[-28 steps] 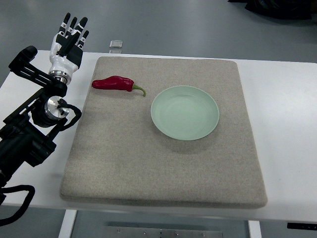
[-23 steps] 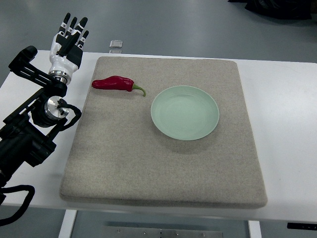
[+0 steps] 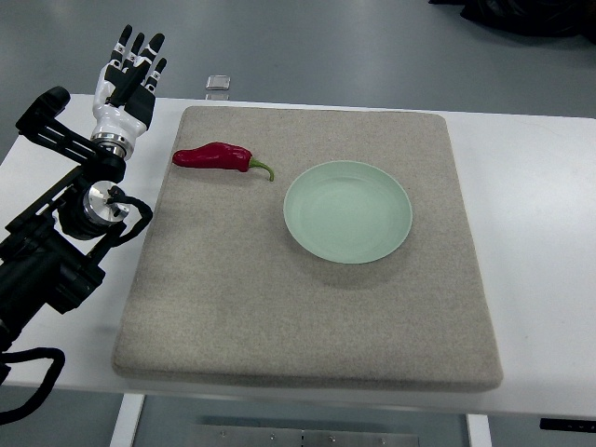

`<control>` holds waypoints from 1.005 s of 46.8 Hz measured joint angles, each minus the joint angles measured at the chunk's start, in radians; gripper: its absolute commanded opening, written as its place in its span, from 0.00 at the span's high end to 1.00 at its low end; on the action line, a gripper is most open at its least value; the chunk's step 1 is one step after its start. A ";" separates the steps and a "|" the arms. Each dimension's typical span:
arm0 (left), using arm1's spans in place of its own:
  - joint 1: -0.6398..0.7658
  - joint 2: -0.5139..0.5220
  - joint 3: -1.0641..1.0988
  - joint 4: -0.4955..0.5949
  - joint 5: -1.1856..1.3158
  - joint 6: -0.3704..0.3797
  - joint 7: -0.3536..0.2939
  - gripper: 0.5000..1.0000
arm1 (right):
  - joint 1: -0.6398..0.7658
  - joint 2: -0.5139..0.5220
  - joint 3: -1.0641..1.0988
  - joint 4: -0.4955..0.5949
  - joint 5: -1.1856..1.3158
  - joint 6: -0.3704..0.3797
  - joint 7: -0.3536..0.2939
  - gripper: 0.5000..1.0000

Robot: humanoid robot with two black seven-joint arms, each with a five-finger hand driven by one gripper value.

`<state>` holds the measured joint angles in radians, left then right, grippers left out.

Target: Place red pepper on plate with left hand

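A red pepper [image 3: 216, 155] with a green stem lies on the grey mat [image 3: 307, 307], near its far left corner. A pale green plate [image 3: 347, 211] sits empty on the mat to the right of the pepper. My left hand [image 3: 130, 76] is at the far left, over the table's far edge, left of the pepper and apart from it. Its fingers are straight and spread, holding nothing. The right arm is not in view.
The left arm's black linkage [image 3: 56, 233] runs along the table's left side. A small clear block [image 3: 218, 84] sits at the table's far edge behind the mat. White table [image 3: 531, 233] shows to the right of the mat.
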<state>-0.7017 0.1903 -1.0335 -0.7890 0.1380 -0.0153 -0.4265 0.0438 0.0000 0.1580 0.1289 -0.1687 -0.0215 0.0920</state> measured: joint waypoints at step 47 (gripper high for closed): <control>-0.022 0.070 0.008 -0.005 -0.004 -0.053 0.000 0.00 | 0.000 0.000 0.000 0.000 0.000 0.000 0.000 0.14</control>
<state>-0.7235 0.2606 -1.0257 -0.7943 0.1338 -0.0683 -0.4265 0.0439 0.0000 0.1580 0.1289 -0.1687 -0.0215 0.0921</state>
